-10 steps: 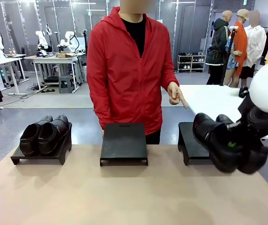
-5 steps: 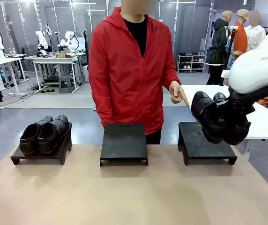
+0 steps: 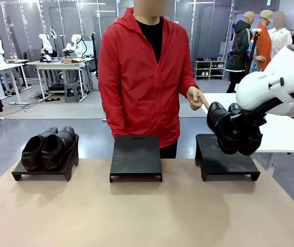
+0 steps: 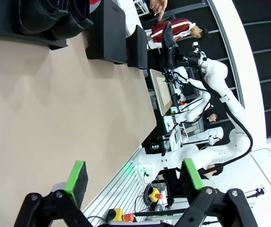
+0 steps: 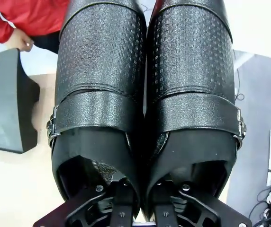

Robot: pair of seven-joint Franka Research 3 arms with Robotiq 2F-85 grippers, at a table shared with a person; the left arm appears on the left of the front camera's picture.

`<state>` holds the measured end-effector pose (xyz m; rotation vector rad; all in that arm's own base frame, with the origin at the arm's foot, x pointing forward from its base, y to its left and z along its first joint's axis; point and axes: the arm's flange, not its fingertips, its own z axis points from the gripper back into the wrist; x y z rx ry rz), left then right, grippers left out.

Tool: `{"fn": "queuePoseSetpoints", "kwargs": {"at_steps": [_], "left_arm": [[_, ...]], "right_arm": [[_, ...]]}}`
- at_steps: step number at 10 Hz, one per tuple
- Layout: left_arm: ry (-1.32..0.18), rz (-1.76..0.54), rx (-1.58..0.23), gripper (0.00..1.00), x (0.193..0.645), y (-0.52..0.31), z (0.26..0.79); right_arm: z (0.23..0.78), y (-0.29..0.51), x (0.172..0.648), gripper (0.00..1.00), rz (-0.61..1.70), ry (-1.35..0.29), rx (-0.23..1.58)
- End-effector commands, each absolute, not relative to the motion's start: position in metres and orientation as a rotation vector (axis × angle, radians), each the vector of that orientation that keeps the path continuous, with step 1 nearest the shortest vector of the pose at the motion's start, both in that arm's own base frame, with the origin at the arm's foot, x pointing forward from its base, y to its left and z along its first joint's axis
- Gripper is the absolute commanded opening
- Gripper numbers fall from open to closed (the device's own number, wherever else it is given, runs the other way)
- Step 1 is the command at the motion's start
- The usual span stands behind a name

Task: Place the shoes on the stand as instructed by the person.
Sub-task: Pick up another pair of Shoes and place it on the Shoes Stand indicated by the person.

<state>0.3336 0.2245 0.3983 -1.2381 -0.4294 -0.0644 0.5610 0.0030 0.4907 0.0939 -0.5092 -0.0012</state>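
Presently the pair of black buckled shoes (image 3: 233,134) is held clenched by the right end effector (image 3: 245,135), tilted above the right-hand stand (image 3: 224,160); lowered tilted, it could slip off; the left end effector (image 4: 133,176) is released

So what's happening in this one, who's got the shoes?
The right claw is shut on a pair of black shoes, holding them in the air above the right stand, toes tilted up. The person in the red jacket stands across the table, one hand pointing down toward that stand. Another pair of shoes sits on the left stand, and the middle stand is bare. The left claw is open, well above the table.
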Motion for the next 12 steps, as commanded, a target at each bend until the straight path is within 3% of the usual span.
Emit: {"fn": "queuePoseSetpoints", "kwargs": {"at_steps": [1,12], "left_arm": [[-0.433,-0.079,-1.242,1.00,0.329,0.222,0.400],[-0.433,-0.079,-1.242,1.00,0.329,0.222,0.400]], "right_arm": [[0.490,-0.004,0.582,0.09,0.029,-0.551,0.105],[0.436,0.005,0.625,0.09,-0.011,-0.435,0.058]]}}
